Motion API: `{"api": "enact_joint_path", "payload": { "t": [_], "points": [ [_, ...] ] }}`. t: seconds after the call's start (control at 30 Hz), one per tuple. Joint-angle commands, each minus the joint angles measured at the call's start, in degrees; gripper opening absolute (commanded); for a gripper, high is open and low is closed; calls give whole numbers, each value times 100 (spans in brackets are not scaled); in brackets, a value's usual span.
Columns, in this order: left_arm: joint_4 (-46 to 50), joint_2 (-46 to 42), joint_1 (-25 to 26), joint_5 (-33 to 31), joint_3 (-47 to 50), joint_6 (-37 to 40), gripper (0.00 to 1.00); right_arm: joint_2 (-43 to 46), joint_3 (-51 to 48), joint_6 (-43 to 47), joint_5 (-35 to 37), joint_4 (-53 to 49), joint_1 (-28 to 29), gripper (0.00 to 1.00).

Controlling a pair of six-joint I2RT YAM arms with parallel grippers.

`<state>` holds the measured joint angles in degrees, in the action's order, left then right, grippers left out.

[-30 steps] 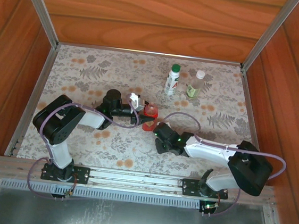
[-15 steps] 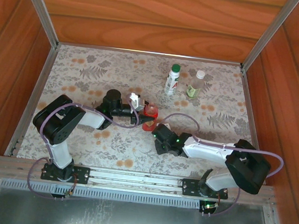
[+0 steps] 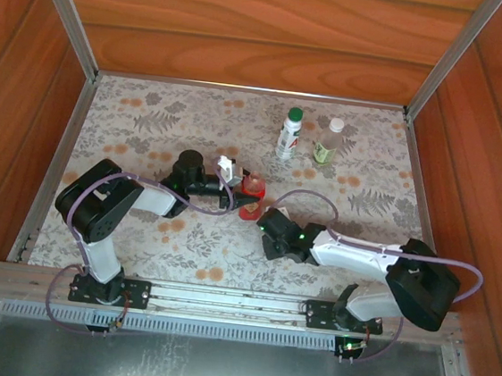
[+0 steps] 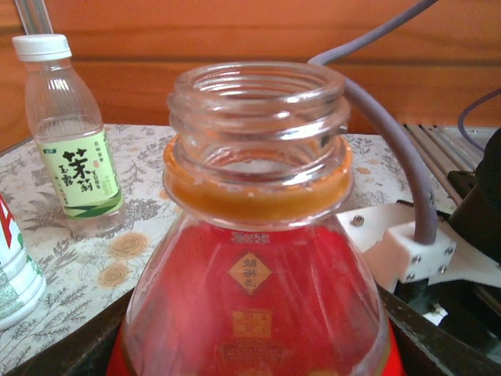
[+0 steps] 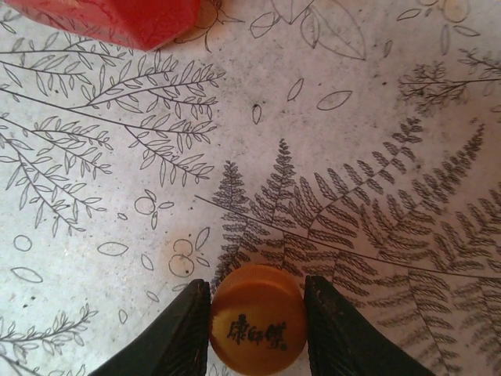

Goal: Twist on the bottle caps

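Observation:
The red bottle (image 3: 251,197) stands upright mid-table with my left gripper (image 3: 238,192) shut on its body. In the left wrist view the red bottle (image 4: 254,298) has a bare threaded neck with no cap, between the tips of my left gripper (image 4: 254,356). Just right of it, my right gripper (image 3: 266,222) is low over the cloth. The right wrist view has the orange-red cap (image 5: 258,317) lying on the cloth, with my right gripper (image 5: 258,313) shut on it and its black fingers (image 5: 176,329) pressed to both sides. The red bottle's base (image 5: 117,19) shows at top left.
A white bottle with a green cap (image 3: 288,134) and a clear bottle with a white cap (image 3: 328,142) stand at the back right, both capped; the clear bottle (image 4: 70,149) and white bottle (image 4: 12,266) also show beyond the red one. Wooden walls surround the patterned cloth (image 3: 149,132).
The right arm's elbow has swayed slightly left and back again, while its gripper stays low beside the red bottle. The left arm and the bottles have not moved.

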<state>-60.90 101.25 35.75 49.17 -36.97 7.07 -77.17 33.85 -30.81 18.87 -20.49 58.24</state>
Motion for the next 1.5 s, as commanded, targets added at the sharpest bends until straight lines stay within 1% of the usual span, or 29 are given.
{"api": "enact_joint_path", "payload": {
  "t": [0.0,0.23,0.5,0.7,0.93,1.07,1.2,1.33,1.47],
  "points": [
    [145,175,23,-49,61,19,62,277,293,-136,150,-593,58,35],
    [140,161,27,-39,67,19,62,644,1285,65,85,-1782,54,36],
    [140,176,25,-35,74,31,62,539,2785,740,149,-2684,24,36],
    [140,193,22,-28,76,57,62,239,3730,1320,48,-2889,-199,36],
    [140,246,23,11,85,69,62,-391,4749,1916,-278,-2930,-706,36],
    [137,246,22,5,85,100,62,-740,5255,2102,-546,-3045,-864,36],
    [140,293,23,1,76,97,62,-944,5500,2184,-705,-3147,-900,36],
    [141,307,24,-3,91,111,62,-1011,5557,2158,-982,-3188,-928,36],
    [140,281,13,11,119,104,60,-1064,5593,2140,-1065,-3285,-938,37]
  ]
}}
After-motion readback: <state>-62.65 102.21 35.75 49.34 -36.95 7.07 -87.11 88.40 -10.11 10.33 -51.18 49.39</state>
